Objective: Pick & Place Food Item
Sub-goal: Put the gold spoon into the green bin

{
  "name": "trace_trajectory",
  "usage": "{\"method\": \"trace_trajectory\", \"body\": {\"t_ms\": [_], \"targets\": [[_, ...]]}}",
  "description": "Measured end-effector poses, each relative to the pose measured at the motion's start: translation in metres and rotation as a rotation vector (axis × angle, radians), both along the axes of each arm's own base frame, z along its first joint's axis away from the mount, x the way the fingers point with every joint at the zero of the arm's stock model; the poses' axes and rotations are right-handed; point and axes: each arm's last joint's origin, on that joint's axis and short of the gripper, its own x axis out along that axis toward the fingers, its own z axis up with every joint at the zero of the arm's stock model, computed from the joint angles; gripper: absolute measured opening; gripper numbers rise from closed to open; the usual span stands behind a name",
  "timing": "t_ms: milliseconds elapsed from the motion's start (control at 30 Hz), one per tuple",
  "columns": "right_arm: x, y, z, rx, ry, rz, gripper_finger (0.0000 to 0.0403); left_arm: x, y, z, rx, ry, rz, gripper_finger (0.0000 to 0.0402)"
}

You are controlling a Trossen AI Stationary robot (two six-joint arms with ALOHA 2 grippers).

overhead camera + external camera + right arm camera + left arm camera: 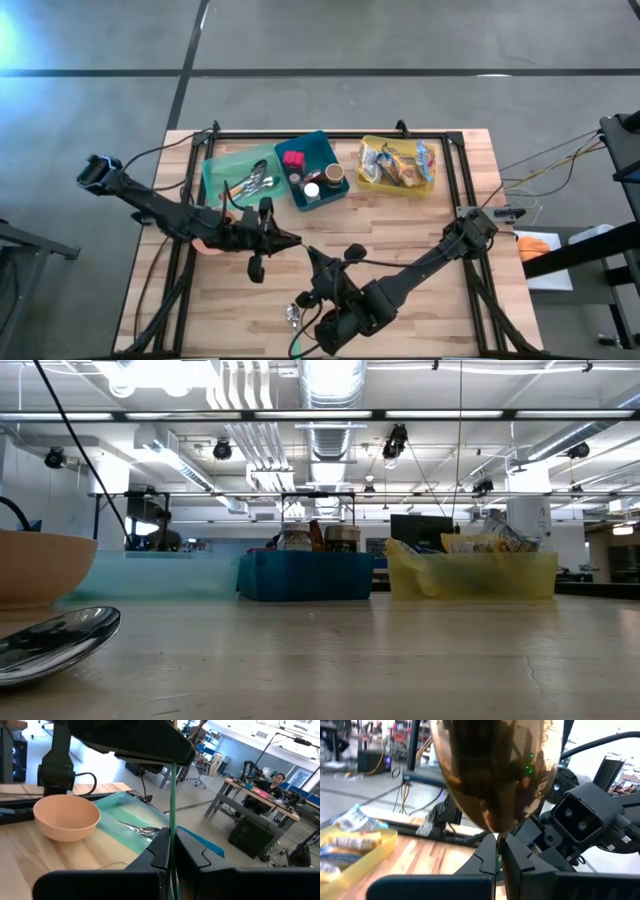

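A metal spoon (495,775) hangs in the air above the table's middle, between my two grippers. My left gripper (293,241) reaches in level from the left and is shut on it. My right gripper (309,254) comes from the near right and is shut on it too. Snack packets (395,163) lie in a yellow bin (432,188) at the far right. Jars and a red item (293,158) stand in a blue bin (335,148). My left gripper pinches the spoon's neck (498,838), just below the bowl, between its two fingers; the bowl stands up above the fingertips. The spoon is clear of the table. My right gripper pinches the spoon's thin handle (172,822), seen edge-on between its two fingers. The handle runs on from there to the left gripper (130,740).
A peach bowl (212,238) sits on the table under the left arm. A green bin (215,172) with cutlery stands at the far left. A second spoon (55,642) lies on the table near the front edge.
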Motion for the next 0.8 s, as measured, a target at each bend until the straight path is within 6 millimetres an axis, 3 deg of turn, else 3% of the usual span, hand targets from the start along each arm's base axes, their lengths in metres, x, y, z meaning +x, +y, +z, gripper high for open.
{"method": "trace_trajectory", "body": {"t_ms": [167, 533, 800], "targets": [[0.001, -0.001, -0.001, 0.006, 0.028, 0.015, 0.0020, -0.002, 0.002, 0.008, 0.007, 0.083, 0.042, 0.0002], [0.003, -0.003, -0.001, 0.027, 0.056, 0.037, 0.0184, -0.007, 0.005, 0.014, 0.032, 0.158, 0.074, 0.0001], [0.002, -0.003, 0.000, 0.028, 0.055, 0.037, 0.0241, -0.013, 0.010, 0.017, 0.088, 0.292, 0.154, 0.0001]]}}
